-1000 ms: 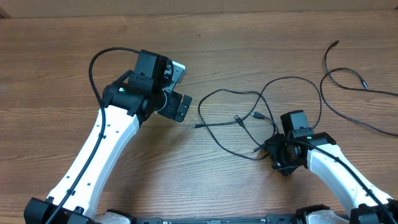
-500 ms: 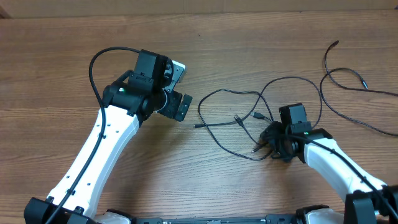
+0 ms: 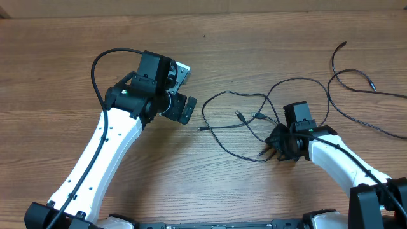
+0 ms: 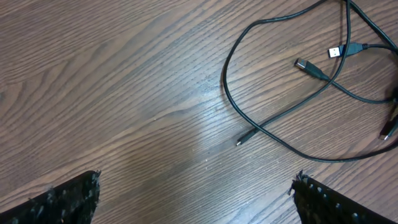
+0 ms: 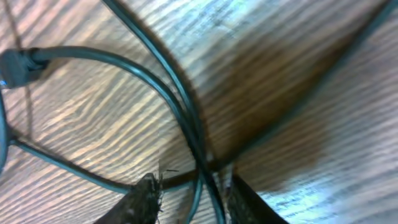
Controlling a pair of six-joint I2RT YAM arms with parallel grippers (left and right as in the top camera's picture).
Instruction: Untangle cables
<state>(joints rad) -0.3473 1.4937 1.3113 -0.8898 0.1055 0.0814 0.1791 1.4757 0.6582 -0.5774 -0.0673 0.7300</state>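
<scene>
**Tangle stretched left to right, right jaws astride two strands**

The cables (image 3: 259, 117) lie knotted right of the table's (image 3: 254, 44) middle, their long axis running left to right. A thin plug end (image 3: 200, 129) points left toward the left gripper (image 3: 183, 90), whose jaws stand wide apart over bare wood. A separate cable (image 3: 332, 62) curls away near the right edge. The right gripper (image 3: 275, 143) sits on the tangle's lower right. Only the right wrist view shows two strands (image 5: 198, 155) running between its fingertips (image 5: 146, 199); whether they pinch cannot be told. The left wrist view shows a silvery-tipped plug (image 4: 336, 51)
</scene>
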